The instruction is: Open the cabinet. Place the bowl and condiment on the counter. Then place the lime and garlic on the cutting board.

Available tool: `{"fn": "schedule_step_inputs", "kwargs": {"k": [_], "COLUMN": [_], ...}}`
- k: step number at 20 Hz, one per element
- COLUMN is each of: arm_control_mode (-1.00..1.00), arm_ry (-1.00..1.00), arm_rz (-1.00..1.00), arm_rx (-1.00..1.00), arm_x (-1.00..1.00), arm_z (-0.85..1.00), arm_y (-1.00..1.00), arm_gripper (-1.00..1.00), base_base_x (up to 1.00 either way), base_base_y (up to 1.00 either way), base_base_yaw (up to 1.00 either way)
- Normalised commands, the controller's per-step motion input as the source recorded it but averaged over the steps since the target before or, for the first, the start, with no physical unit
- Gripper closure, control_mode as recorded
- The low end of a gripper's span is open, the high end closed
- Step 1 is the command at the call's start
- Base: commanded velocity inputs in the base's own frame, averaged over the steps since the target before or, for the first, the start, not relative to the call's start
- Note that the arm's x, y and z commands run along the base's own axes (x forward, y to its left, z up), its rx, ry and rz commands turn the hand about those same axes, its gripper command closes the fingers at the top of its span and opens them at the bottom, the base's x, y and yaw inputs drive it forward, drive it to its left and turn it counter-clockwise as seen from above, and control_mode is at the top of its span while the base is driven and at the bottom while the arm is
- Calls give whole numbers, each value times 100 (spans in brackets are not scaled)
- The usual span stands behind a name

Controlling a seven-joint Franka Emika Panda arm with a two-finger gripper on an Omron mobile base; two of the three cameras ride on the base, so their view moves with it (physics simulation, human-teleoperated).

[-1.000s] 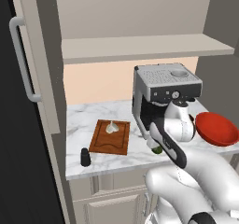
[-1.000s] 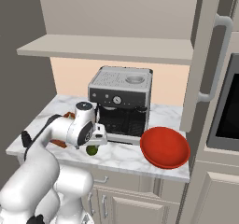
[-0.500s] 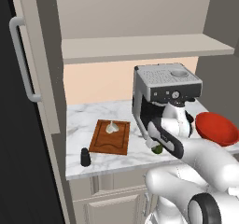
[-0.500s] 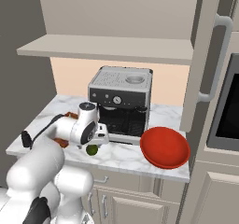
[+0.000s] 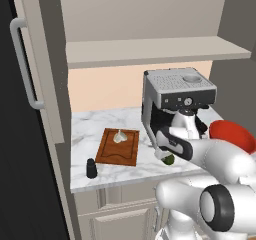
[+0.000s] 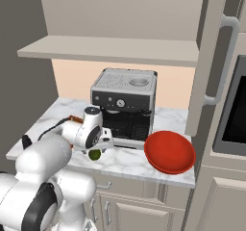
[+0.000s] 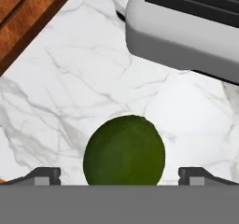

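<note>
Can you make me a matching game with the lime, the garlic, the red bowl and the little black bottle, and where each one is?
Things:
1. lime
2. garlic
3. red bowl
4. black shaker bottle

Places:
A. on the cutting board
B. on the counter, right of the coffee machine
C. between the open claw tips
D. counter's front edge, near the board's corner

Pairs: 1-C, 2-A, 3-B, 4-D
</note>
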Motion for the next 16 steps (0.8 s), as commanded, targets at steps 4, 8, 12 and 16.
{"fn": "schedule_step_inputs", "kwargs": {"k": [4, 8, 12, 16], "arm_control_mode": [-100, -100, -100, -100], "arm_ry": [0, 0, 0, 0], "arm_rz": [2, 3, 2, 2], "arm_rx": [-1, -2, -3, -2], "arm_x": [7, 3, 0, 0], "arm_z": [-14, -16, -17, -19], "arm_y": [0, 0, 0, 0], "arm_gripper": [-100, -100, -100, -100], "base_base_x": [0, 0, 0, 0], "base_base_y": [0, 0, 0, 0], "base_base_yaw": [0, 0, 0, 0]}}
